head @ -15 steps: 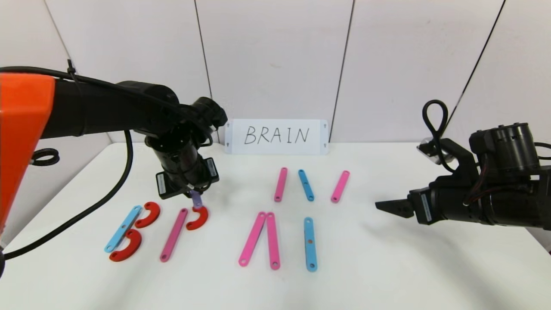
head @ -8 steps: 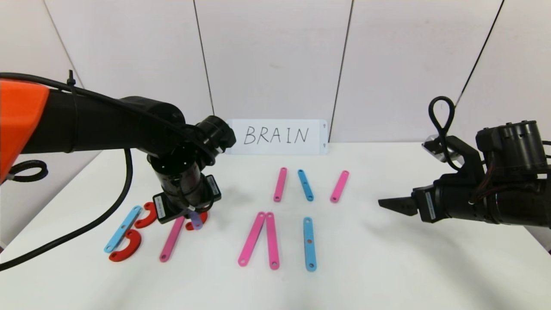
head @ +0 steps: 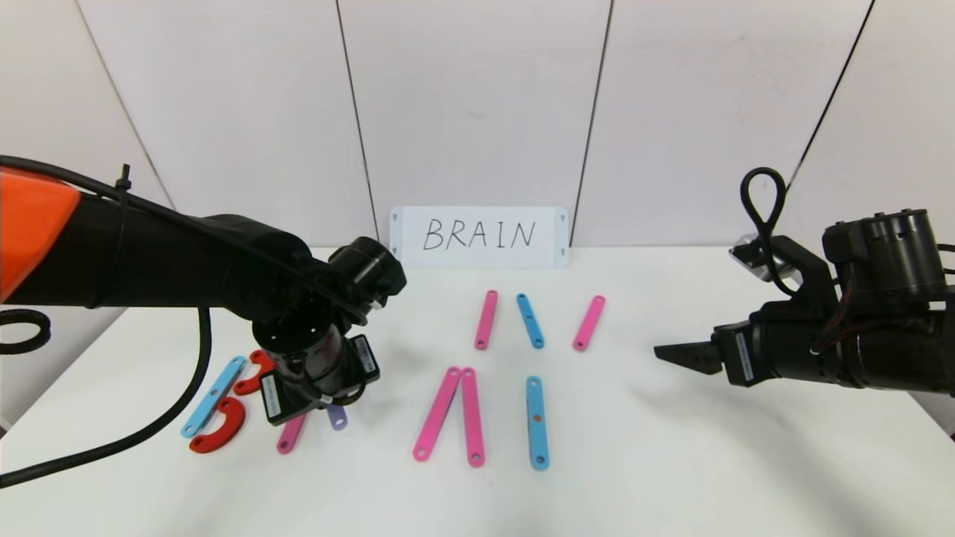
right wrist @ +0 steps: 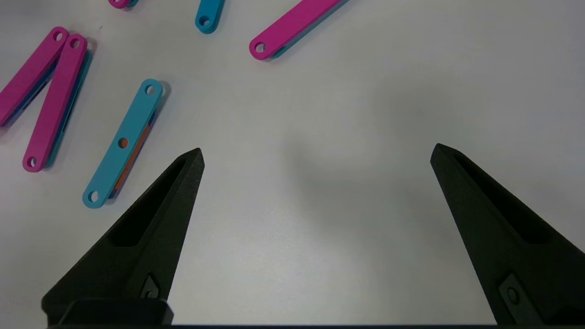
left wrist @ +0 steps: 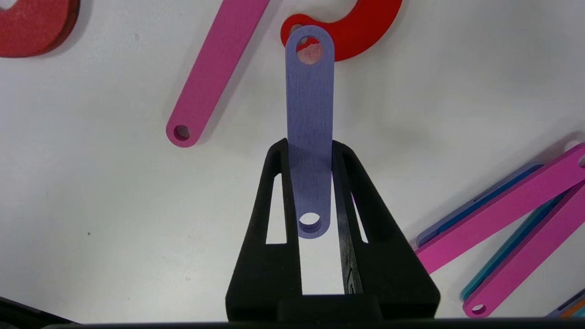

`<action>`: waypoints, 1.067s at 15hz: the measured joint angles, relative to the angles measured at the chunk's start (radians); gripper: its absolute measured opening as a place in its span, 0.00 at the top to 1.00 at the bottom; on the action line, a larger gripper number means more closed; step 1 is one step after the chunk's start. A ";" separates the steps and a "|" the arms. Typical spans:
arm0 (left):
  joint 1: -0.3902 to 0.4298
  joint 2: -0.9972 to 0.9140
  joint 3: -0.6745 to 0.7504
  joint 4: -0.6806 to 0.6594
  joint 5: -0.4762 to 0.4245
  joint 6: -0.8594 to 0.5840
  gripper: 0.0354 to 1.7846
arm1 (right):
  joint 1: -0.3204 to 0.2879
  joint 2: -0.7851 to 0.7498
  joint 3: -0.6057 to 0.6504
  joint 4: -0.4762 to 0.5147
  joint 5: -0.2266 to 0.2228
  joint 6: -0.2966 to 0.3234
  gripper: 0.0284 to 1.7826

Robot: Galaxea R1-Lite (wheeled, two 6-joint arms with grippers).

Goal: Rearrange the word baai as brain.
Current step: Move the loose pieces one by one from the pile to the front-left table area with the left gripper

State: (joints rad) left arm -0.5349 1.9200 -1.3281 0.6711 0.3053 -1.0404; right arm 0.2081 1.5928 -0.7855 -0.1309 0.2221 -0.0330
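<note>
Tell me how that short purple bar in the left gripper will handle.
Likely stiff: the purple bar juts straight from the left gripper without sagging. Probably light, being thin and flat. Held only by its edges, it might pivot or slip.

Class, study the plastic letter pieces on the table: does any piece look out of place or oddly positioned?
Yes. The purple bar is not lying among the letters: the left end effector grips it, its far end over a red curve. The right end effector is open, apart from the pieces.
</note>
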 joint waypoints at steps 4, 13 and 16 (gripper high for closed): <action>-0.007 -0.004 0.062 -0.032 0.000 -0.001 0.86 | 0.001 0.004 -0.001 0.000 0.000 -0.001 0.03; -0.017 0.001 0.143 -0.100 0.002 -0.001 0.86 | 0.003 0.013 -0.001 0.000 -0.001 -0.001 0.03; -0.018 0.003 0.155 -0.106 0.001 0.001 0.86 | 0.003 0.016 -0.001 0.000 -0.001 -0.001 0.03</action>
State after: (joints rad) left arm -0.5528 1.9232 -1.1734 0.5655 0.3068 -1.0391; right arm 0.2115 1.6091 -0.7870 -0.1309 0.2211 -0.0345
